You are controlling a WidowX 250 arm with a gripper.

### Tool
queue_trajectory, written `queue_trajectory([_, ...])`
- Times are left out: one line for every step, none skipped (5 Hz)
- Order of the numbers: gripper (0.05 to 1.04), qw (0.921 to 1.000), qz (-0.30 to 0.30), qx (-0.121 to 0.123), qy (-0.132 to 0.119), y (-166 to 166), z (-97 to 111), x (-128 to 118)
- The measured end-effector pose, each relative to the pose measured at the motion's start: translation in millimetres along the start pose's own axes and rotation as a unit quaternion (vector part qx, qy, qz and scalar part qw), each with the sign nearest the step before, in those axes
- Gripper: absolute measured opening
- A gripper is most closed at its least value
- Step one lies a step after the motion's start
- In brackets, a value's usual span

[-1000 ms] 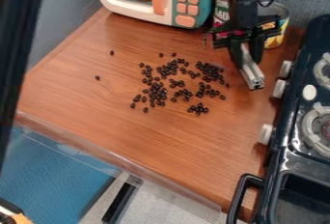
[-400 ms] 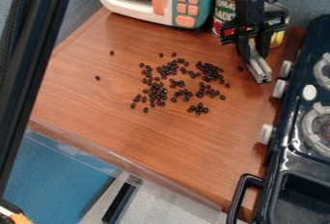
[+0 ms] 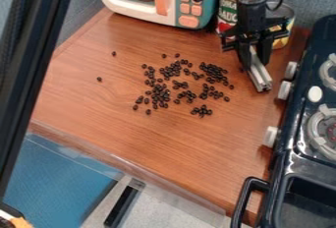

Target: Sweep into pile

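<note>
Claw (image 3: pixel 255 55) shifting slightly down-left since the earlier frame; I'm pinching a grey bar (image 3: pixel 260 74) with it, upper right. Dark beans (image 3: pixel 159 93) are lying scattered mid-frame on the surface (image 3: pixel 138 136).

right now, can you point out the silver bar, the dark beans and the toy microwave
Silver bar (image 3: pixel 259 73): camera view, on the middle of its length
Dark beans (image 3: pixel 158 93): camera view, on a dense left-hand cluster
Toy microwave (image 3: pixel 141 15): camera view, on its white lower front edge

Stove (image 3: pixel 295 148) close beside the tool (image 3: pixel 255 64)
</note>
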State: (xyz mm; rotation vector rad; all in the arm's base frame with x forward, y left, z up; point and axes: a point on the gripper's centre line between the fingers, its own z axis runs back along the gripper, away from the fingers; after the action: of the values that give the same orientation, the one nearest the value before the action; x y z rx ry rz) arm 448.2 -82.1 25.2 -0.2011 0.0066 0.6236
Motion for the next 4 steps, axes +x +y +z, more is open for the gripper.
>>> queue_trajectory([0.346,1.0,-0.003,0.0,-0.008,7,-2,-4])
queue_trajectory([0.345,0.9999,-0.001,0.004,-0.014,16,-2,-6])
queue_trajectory([0.345,0.9998,0.008,0.009,-0.015,32,2,-6])
queue_trajectory([0.345,0.9997,0.012,0.009,-0.02,50,6,-4])
